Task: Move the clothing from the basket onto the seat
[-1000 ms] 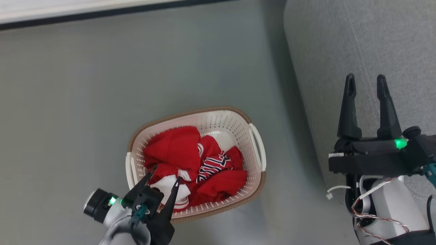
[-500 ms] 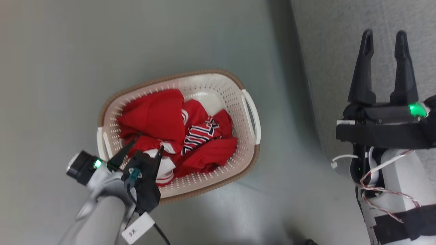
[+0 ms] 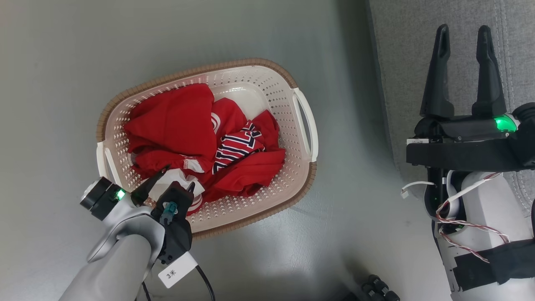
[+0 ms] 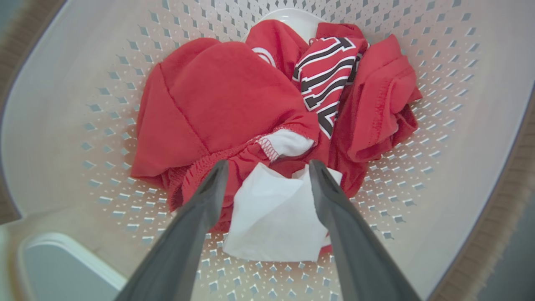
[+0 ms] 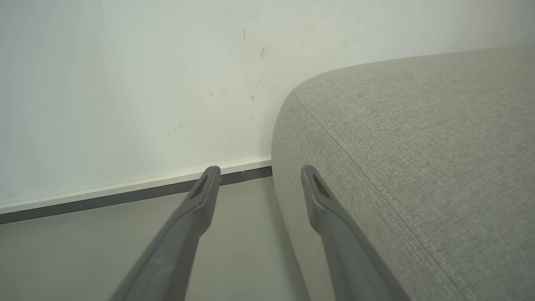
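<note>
Left gripper [image 4: 267, 166] has dropped deeper into laundry basket [image 3: 242, 67], jaws wide straddling white fold [image 4: 276, 217] of red shorts [image 4: 217, 96], nothing pinched yet; right gripper [image 3: 463, 30] wide, idle.

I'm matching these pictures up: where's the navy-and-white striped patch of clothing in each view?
Head view: striped patch in the basket middle, right of the plain red heap.
Left wrist view: striped patch upper centre-right.
Right wrist view: faces the grey seat.
Shared landmark: white cloth between the left hand fingers.
</note>
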Tool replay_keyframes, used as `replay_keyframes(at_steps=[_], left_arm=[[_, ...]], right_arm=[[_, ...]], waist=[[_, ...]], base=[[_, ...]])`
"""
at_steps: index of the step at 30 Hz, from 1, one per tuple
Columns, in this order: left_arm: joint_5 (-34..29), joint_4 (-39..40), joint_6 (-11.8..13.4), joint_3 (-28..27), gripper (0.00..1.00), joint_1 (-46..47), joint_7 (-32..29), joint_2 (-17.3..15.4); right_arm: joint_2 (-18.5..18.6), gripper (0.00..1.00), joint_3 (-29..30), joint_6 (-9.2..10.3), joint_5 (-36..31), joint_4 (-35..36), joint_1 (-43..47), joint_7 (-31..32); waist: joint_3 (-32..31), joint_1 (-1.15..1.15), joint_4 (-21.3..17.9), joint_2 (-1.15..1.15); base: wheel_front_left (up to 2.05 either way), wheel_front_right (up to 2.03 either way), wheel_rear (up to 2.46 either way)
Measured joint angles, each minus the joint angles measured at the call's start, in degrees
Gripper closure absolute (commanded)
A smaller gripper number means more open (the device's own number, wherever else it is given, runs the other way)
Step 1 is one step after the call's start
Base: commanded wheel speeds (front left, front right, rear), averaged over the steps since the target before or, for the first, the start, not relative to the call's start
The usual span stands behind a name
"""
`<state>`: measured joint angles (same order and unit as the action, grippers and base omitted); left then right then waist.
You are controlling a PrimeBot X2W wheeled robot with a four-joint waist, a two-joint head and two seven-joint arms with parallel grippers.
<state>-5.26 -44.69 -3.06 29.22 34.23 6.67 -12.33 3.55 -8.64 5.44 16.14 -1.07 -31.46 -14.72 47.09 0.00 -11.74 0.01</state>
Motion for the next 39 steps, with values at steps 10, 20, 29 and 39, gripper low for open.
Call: replay_keyframes(at_steps=[10,20,29,39], left_arm=[[-1.9,-3.4,0.5,0.6,0.00,3.4,0.0,-0.3],[-3.7,-6.8,1.1,1.7,0.00,6.8,-1.5,-0.7],[-6.0,-9.9,1.2,3.5,0.00,9.2,-3.9,-0.6],[-7.5,-12.9,1.7,4.9,0.00,10.9,-6.6,-0.3]], right_arm=[[-0.2,0.00,-1.3,-0.67,0.0,-0.5,-0.8,0.0],[-0.4,0.00,-1.5,-0.67,1.0,-1.3,-0.8,0.0],[-0.4,0.00,-2.5,-0.67,1.2,-1.8,-0.8,0.0],[-0.5,0.00,-4.0,-0.57,2.6,-2.0,-0.9,0.0]], waist=[[0.9,-0.01,-1.1,-0.01],[2.3,0.00,-2.8,-0.01],[2.6,0.00,-3.5,-0.02],[2.8,0.00,-4.3,-0.02]], base=[[0.00,0.00,0.00],[0.00,0.00,0.00],[0.00,0.00,0.00],[0.00,0.00,0.00]])
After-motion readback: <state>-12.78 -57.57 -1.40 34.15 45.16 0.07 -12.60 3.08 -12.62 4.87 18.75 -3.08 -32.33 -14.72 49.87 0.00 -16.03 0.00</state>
